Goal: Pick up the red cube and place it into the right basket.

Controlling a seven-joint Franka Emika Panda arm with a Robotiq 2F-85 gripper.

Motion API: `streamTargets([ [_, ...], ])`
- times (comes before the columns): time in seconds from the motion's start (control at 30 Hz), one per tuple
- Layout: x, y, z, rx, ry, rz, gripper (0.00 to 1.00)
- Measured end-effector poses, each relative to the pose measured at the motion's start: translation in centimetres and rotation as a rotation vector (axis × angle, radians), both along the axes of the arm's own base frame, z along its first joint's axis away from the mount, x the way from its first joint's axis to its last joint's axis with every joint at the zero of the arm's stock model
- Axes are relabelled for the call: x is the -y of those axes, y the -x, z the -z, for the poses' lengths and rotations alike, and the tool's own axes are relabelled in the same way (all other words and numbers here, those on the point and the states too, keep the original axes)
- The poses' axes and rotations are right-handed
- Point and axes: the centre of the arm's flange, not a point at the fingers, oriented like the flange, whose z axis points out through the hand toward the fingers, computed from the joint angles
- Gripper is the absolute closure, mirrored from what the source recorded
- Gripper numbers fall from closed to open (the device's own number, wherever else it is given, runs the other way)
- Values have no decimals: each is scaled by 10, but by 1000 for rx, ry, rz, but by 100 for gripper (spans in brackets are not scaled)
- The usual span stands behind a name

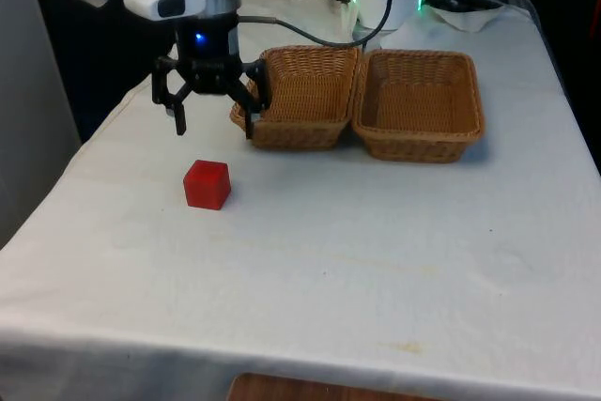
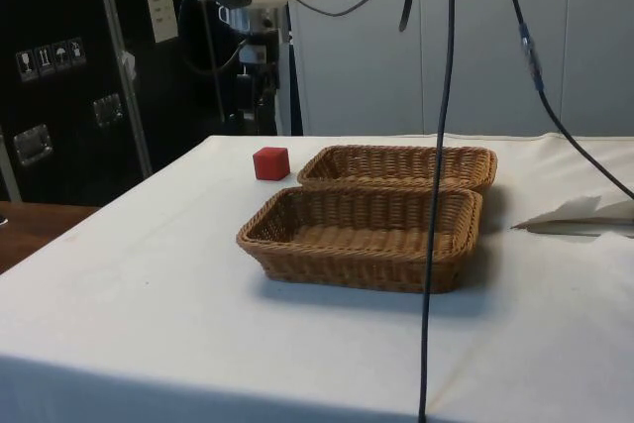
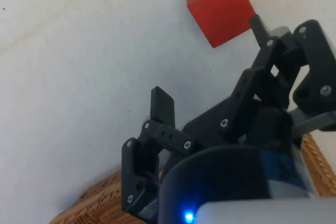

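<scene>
Your gripper (image 1: 214, 125) hangs above the cloth with its fingers spread wide and nothing between them. The red cube (image 1: 207, 184) sits on the table (image 1: 376, 260), just short of the gripper and apart from the two baskets. The nearer basket (image 1: 305, 98) stands right beside the gripper; descend carelessly and a finger could catch its rim, or land on the cube's edge and nudge it aside. The other basket (image 1: 419, 105) touches the first.

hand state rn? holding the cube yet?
Hand: open, holding nothing. It hangs above the cloth; the red cube sits on the table, untouched, apart from both fingers.
</scene>
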Motion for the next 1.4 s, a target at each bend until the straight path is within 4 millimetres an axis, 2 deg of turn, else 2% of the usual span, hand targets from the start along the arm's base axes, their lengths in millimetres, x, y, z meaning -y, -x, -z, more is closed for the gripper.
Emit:
streamTargets([
  [0.47, 25, -1, 21, -5, 10, 14, 0],
  [0.83, 25, -2, 31, -9, 4, 21, 0],
  [1.4, 20, -4, 55, -6, -54, 44, 0],
])
